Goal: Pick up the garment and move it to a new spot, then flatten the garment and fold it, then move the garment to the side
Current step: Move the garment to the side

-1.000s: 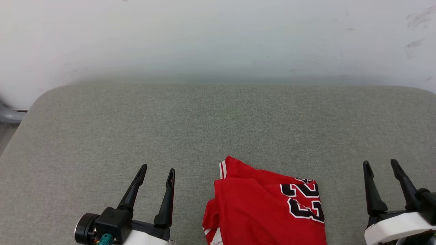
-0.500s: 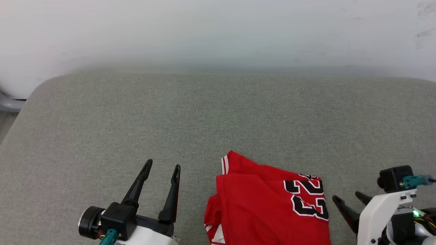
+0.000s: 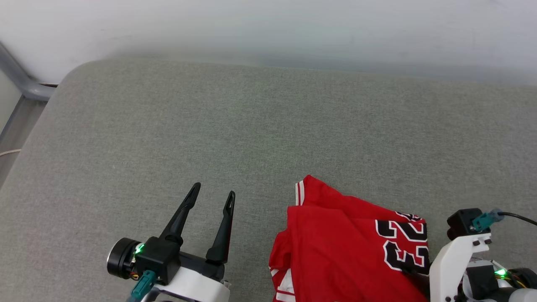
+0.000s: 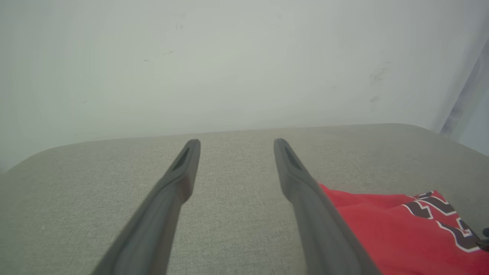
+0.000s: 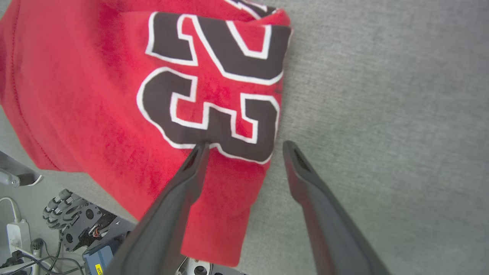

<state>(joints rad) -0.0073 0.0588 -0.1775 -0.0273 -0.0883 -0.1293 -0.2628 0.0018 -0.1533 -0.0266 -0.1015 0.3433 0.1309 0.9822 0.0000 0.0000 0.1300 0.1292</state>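
Garment (image 3: 335, 251) location: it lies doubled over in loose layers at the near edge of the desk (image 3: 209, 117). Part of it overhangs that edge, and in the right wrist view you can see wheeled hardware (image 5: 68, 214) on the floor below the cloth. Striped sleeve trim shows at the garment's far-left corner and again at its near-left side, so treat the cloth as stacked, not flat. The right fingers (image 5: 183, 191) are spread wide and grasp nothing. They straddle the garment's right-hand fold: one finger sits over the cloth at the lower border of the black numerals (image 5: 214, 95), and the other sits over bare desk just beside the garment. This placement probably sets up a pinch across the folded edge, which would gather several layers in one closure. You cannot tell from these views whether the inner fingertip already touches the cloth. The left fingers (image 3: 182, 214) are also released and empty. They are parked near the garment's left side and point away over open desk, probably in reserve for a second hold. Expect limp cloth to sag and unfold once lifted.
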